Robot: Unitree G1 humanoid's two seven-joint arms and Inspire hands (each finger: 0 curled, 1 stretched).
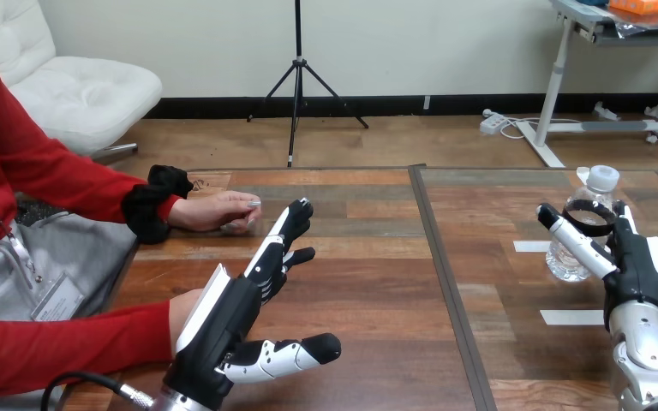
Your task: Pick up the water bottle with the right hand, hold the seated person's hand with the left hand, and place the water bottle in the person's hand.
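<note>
Our right hand [638, 270] brackets the clear plastic white-capped water bottle [589, 205] standing at the table's right, fingers still unclamped, so a sloppy close could topple it. Our left hand [223, 317] is straight-fingered and empty, just short of the person's hand [218, 211].

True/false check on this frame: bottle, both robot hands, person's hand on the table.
1. The clear plastic water bottle with a white cap stands upright on the wooden table. True.
2. The bottle lies in the person's palm. False: it stands on the table, by the right hand.
3. The left hand grips the person's upper hand. False: its fingers are straight and stop short of it.
4. The person's upper hand rests on the table. True.
</note>
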